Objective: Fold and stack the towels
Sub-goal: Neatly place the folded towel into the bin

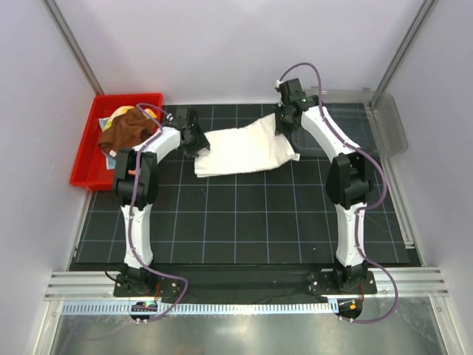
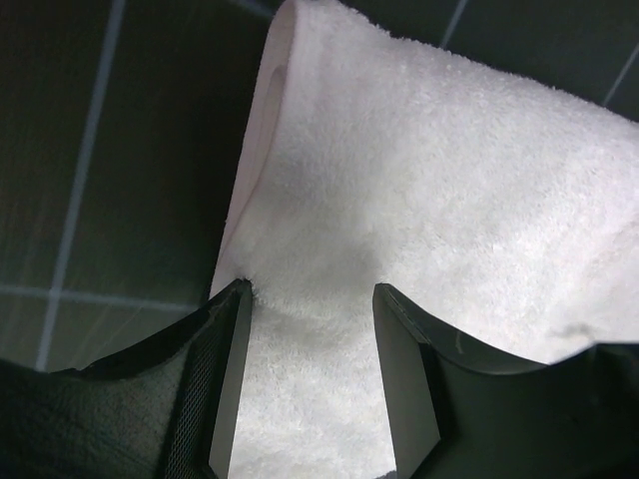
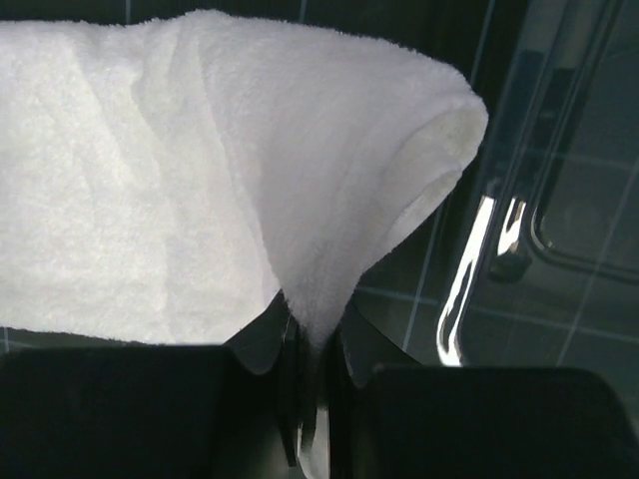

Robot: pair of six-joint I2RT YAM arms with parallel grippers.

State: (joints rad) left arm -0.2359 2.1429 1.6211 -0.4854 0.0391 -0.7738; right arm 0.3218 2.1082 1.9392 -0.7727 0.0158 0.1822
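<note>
White towel (image 1: 247, 148) pinched at corner by right gripper (image 3: 314, 327); left gripper (image 2: 314, 296) wide over opposite edge.

The left arm (image 1: 137, 222) and right arm (image 1: 347, 225) share white tubular links set between bulky black joint housings, on black bases. A greyish-purple cable (image 1: 385, 185) loops along each, and a small green light (image 1: 296, 95) glows on the right wrist. The left gripper (image 2: 312, 299) has flat matte-black fingers (image 2: 404, 379), one faced with fine mesh.
</note>
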